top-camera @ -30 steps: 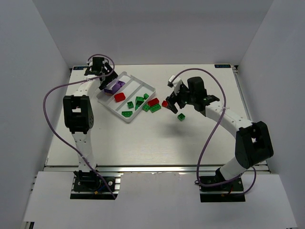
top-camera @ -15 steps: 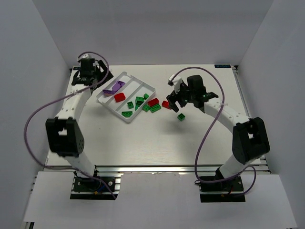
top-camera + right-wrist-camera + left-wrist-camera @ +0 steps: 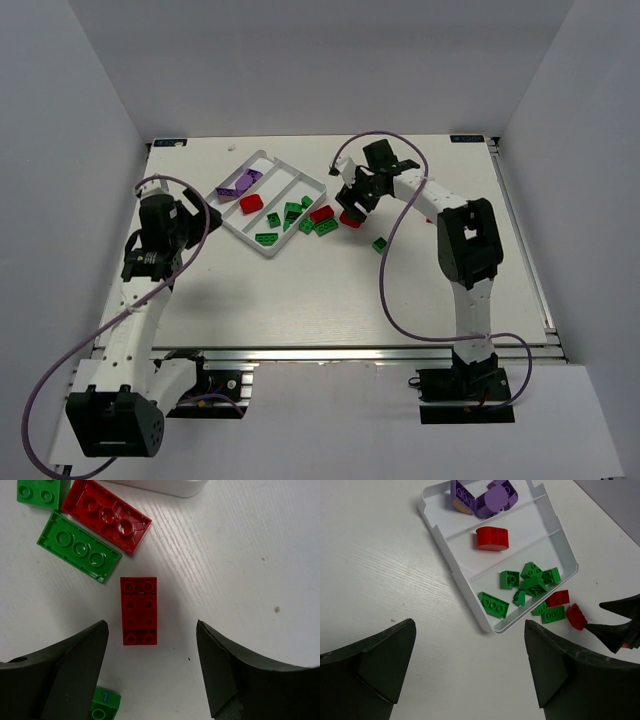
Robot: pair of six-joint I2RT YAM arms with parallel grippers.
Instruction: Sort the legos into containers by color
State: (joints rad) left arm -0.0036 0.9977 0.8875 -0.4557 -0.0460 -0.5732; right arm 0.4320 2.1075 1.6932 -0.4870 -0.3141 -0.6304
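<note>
The right gripper [image 3: 150, 630] has its black fingers spread, one on each side of a small red rectangular plastic brick [image 3: 139, 611]. The brick lies flat on the table, and bare surface shows between it and either finger. The left gripper [image 3: 470, 625] is also wide apart with nothing between its fingers. It looks down on the white plastic tray [image 3: 451, 570] and is well clear of it.

Just past the red brick, a green flat three-stud plate [image 3: 79, 546] and a red flat three-stud plate [image 3: 106, 515] lie side by side, just off the tray's corner. A green brick marked with a 1 [image 3: 105, 705] sits at the lower edge of the right wrist view.

In the tray, purple bricks [image 3: 485, 497] are piled in the far compartment. One red rounded brick [image 3: 492, 538] lies alone in the middle one, and green bricks [image 3: 530, 580] lie in the third.

All of it rests on a white wood-grain table [image 3: 300, 290], boxed in by plain pale walls [image 3: 320, 60] at the left, back and right. An aluminium rail [image 3: 320, 353] runs along the near edge, and purple cables [image 3: 382, 285] loop off the arms.

Only the top view takes in the room and both arms, but there the right gripper hides most of the red brick. Only the right wrist view shows the gaps beside that brick. The left wrist view shows each compartment's contents most plainly.
</note>
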